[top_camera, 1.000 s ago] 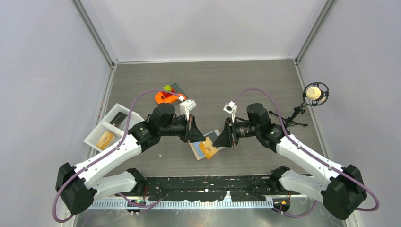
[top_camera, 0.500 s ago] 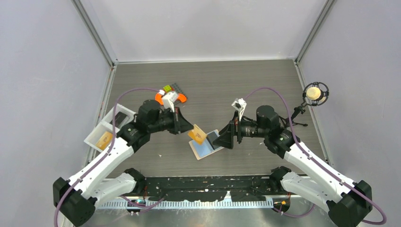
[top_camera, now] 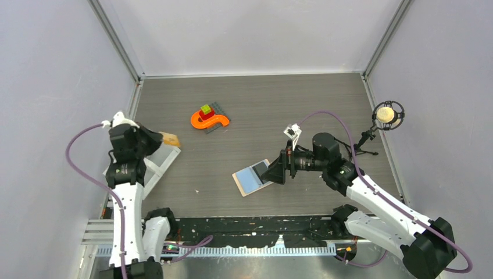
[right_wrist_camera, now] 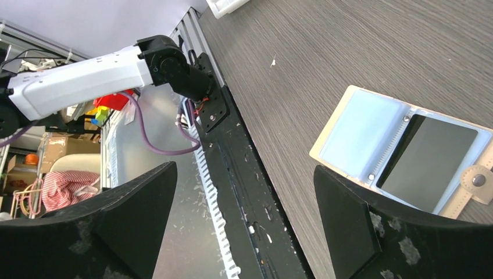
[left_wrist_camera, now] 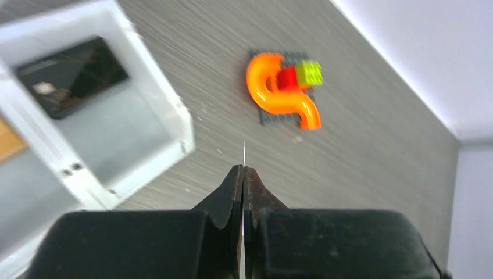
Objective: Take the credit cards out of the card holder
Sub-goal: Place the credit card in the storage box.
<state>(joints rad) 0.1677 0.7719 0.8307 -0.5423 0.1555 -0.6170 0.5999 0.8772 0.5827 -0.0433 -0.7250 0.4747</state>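
Ideally, the left gripper (left_wrist_camera: 243, 173), pinching an orange-yellow card (top_camera: 171, 139), centres over the white tray (left_wrist_camera: 155, 87) at frame left before releasing; the right gripper (top_camera: 271, 173) hangs spread.

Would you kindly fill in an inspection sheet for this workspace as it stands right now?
Surface: dark wood-grain table, a few pale specks.
Job's things: card holder lies open and flat, with a dark card in the pocket next to its snap tab; orange-yellow card is in the left gripper; black card lies in the white tray.
Clutter: orange S-shaped toy carrying red and green blocks.
Grippers: left gripper shut on the orange-yellow card, near the tray's corner; right gripper open, empty, beside the card holder.
Cables: a purple cable loops off each arm.
Surroundings: microphone on a small tripod at the right; pale walls.
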